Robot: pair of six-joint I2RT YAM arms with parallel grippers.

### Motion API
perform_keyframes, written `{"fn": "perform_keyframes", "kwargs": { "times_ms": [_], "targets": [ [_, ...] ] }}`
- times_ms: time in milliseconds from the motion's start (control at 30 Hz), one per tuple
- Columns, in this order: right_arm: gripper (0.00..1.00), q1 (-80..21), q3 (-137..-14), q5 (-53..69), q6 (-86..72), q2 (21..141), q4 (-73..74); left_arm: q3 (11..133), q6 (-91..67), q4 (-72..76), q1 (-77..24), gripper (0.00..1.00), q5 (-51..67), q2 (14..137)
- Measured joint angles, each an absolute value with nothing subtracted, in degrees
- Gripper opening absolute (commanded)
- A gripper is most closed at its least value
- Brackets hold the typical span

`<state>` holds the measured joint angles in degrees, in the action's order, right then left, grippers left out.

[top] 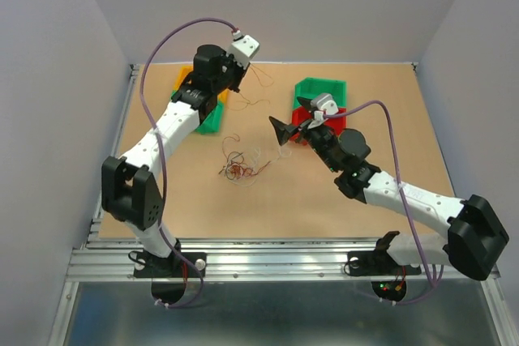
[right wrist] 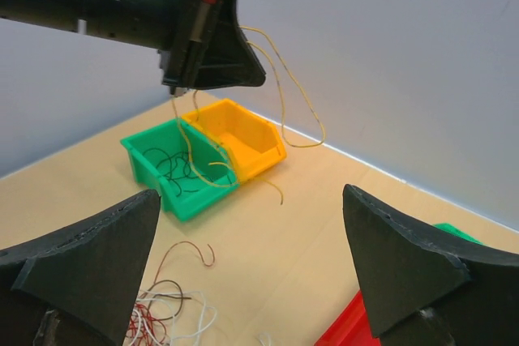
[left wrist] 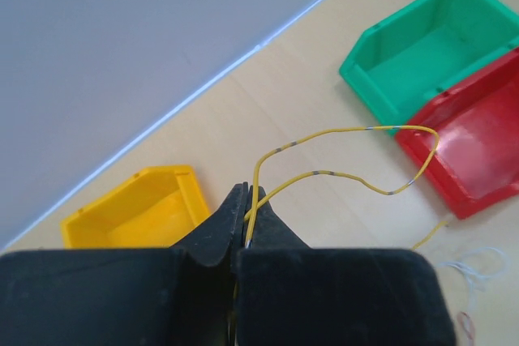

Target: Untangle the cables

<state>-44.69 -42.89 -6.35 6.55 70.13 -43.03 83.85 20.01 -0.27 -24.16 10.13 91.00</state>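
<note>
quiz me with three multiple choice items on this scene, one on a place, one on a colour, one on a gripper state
1. The wad of cables lies: a) lifted in the air b) on the table between the arms c) hanging off the near edge
2. The wire in the left gripper is: a) blue b) black c) yellow
3. The right gripper is: a) open and empty b) shut on a wire c) shut, empty
Key: 1 b, top view shows it flat on the wood; 2 c, yellow shows between the shut jaws; 3 a, its jaws stand wide apart, nothing between.
</note>
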Motion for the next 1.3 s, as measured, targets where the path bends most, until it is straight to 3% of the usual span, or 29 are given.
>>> {"fn": "perform_keyframes", "kwargs": {
  "times_ms": [233,567,833,1300],
  "targets": [
    [0.99,-44.6,-42.78,-5.85,6.72,70.43,-42.24,91.18,27.75,5.32,-16.8,0.0,10.94,106.34],
    [0.98,-44.53,-42.17,-3.79,6.68,69.01,-42.3,97.34,38.26,16.36,-9.26,0.0,16.12,118.43],
    [0.98,-44.31,-42.17,-2.96,6.68,69.01,-42.35,89.71,41.17,32.36,-6.55,0.0,22.9,120.38],
    [0.97,-44.27,-42.17,-2.0,6.55,70.48,-42.39,93.54,46.11,31.68,0.08,0.0,26.59,125.19]
  ]
}}
